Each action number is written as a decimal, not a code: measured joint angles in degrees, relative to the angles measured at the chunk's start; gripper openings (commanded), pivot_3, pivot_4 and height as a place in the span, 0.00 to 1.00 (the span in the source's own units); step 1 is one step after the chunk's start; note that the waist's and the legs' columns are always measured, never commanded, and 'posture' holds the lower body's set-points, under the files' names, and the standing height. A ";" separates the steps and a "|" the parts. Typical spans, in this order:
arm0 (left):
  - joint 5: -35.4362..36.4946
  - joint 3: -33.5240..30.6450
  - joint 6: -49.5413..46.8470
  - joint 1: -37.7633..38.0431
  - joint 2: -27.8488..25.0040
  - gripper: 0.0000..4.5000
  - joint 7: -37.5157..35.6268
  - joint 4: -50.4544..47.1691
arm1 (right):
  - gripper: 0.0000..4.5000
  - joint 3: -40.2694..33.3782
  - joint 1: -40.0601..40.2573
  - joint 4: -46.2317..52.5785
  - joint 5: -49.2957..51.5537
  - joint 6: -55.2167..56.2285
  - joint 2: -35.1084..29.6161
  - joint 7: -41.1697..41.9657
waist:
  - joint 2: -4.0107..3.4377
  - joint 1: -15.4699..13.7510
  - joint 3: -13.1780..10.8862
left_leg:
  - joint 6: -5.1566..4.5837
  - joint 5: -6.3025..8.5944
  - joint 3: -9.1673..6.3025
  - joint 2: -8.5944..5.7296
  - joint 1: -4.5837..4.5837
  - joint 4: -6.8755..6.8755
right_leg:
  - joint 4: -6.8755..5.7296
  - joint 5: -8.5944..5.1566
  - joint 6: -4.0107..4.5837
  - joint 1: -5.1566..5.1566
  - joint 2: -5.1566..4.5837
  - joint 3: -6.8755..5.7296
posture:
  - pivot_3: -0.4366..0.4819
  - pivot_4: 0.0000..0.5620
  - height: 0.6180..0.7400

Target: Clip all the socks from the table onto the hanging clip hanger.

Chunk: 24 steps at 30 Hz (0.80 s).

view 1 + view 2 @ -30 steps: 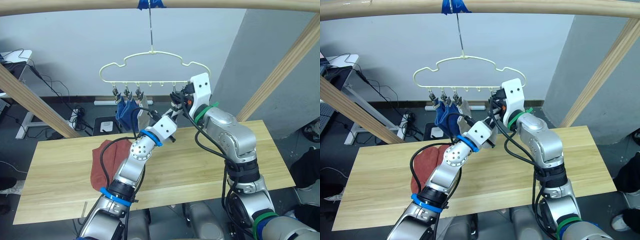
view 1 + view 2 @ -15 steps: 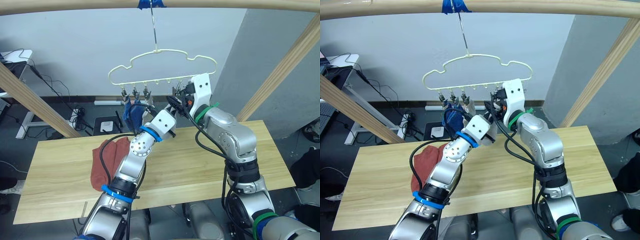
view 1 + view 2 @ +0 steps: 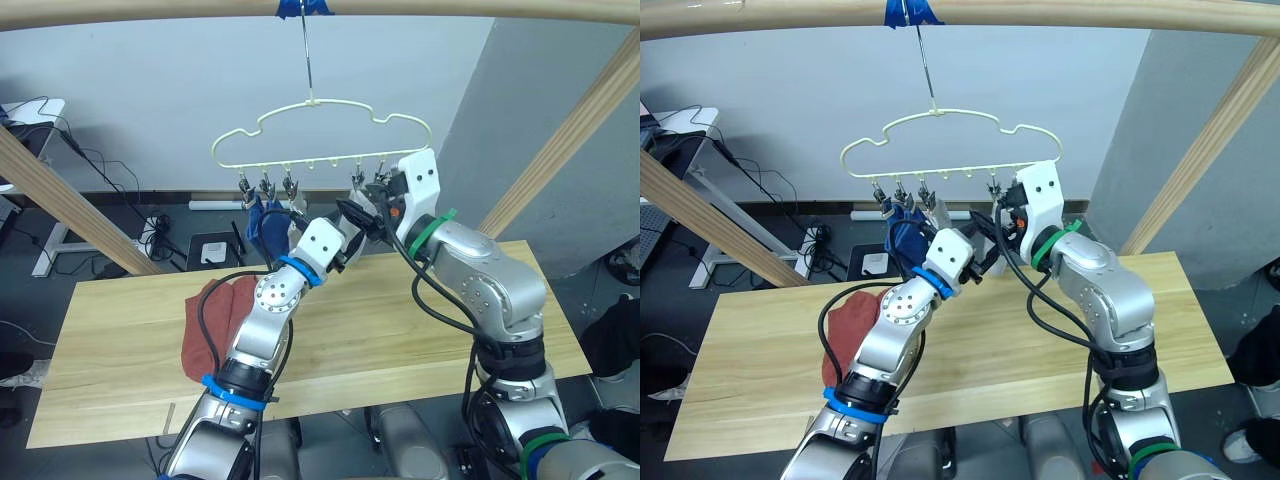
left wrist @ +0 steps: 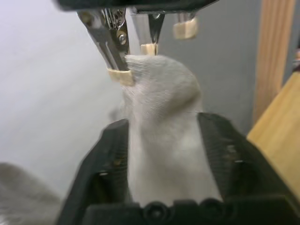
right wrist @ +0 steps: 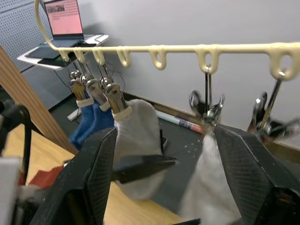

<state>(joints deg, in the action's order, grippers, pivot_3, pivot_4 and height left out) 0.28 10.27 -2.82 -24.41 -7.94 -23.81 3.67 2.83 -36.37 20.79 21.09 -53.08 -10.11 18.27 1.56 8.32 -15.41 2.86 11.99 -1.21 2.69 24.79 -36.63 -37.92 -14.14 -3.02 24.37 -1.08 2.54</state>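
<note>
A thick wooden rail runs across the top in front of a pale wall, and the clip hanger hangs from it by a metal hook over the table of light wood planks. At the left end of the hanger two blue socks hang from clips, and a light grey sock hangs from the clip next to them. On the table, left of the arms, the two rust-red socks lie in a heap.

The left gripper is raised just under the hanger; its two black fingers are opening around a second light grey sock, whose top edge touches the tips of the metal clips above it. The right gripper is held up near the clips toward the right end of the hanger, with its fingers spread apart and holding nothing.
</note>
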 measured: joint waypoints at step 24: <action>20.13 -9.56 -16.55 1.20 -16.93 0.58 -17.19 -17.63 | 0.47 -0.37 3.51 -0.56 -5.43 6.72 -2.36 -5.57 | 0.00 -0.27 0.00 | 0.00 0.00 0.02 0.01 0.00 0.06 | 0.11 -0.01 0.00 0.02 0.01 0.01 | 0.26 0.45 1.00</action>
<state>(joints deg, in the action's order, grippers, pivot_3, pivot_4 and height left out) 20.41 0.70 -19.37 -23.21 -24.87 -41.00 -13.96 2.46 -32.86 20.23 15.66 -46.36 -12.47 12.71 1.56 8.05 -15.41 2.86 11.99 -1.20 2.70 24.79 -36.56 -37.80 -14.16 -3.02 24.38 -1.07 2.55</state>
